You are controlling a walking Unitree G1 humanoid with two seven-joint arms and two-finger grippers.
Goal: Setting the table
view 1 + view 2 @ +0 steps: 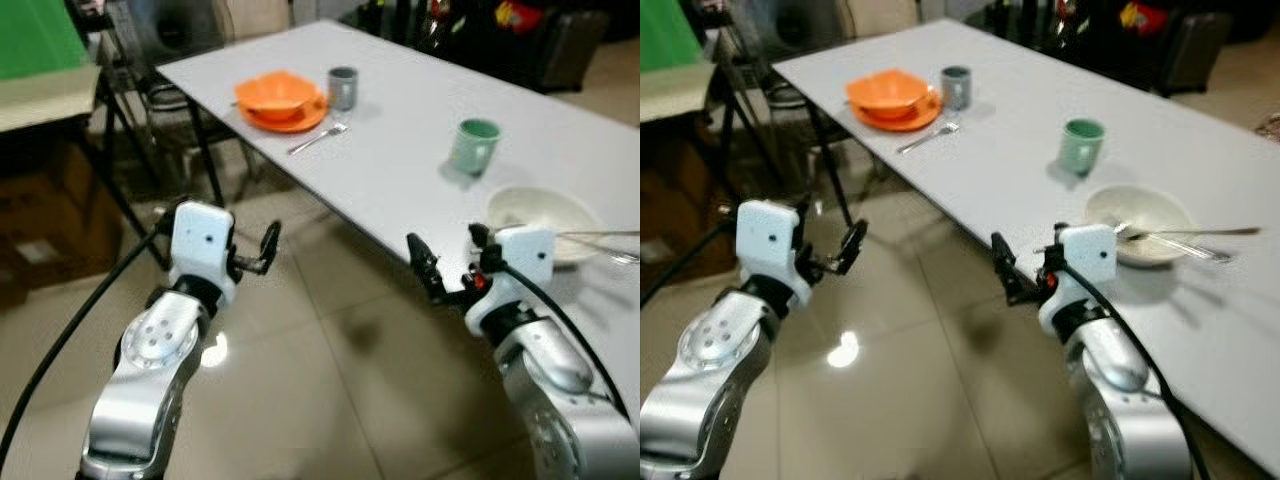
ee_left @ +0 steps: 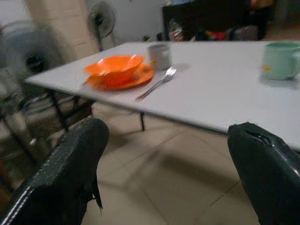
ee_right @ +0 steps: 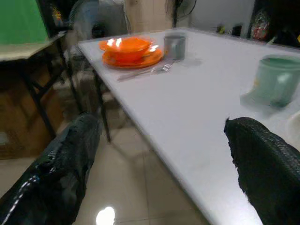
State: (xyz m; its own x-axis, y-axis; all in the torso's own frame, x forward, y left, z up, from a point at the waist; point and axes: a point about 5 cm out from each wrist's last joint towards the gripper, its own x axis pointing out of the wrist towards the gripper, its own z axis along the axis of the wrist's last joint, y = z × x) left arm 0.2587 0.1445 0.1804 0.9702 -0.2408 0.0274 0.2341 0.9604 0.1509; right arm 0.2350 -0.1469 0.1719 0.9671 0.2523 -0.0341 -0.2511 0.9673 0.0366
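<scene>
white bench [image 1: 420, 170] runs upper left to lower right. orange bowl [image 1: 274, 95] on orange plate [image 1: 300, 120], upper centre; fork [image 1: 318, 139] beside it, tines toward grey cup [image 1: 343, 87]. green mug [image 1: 474, 145], white bowl [image 1: 540, 220] right. left end effector [image 1: 262, 250], right end effector [image 1: 445, 270] both spread, empty, over floor tiles [image 1: 330, 380].

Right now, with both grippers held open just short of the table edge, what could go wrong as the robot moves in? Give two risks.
The white bowl sits near the table's edge, just beyond the right gripper; a forward reach might bump it or the utensils resting in it. The green mug stands behind the bowl, so reaching over could tip it.
</scene>
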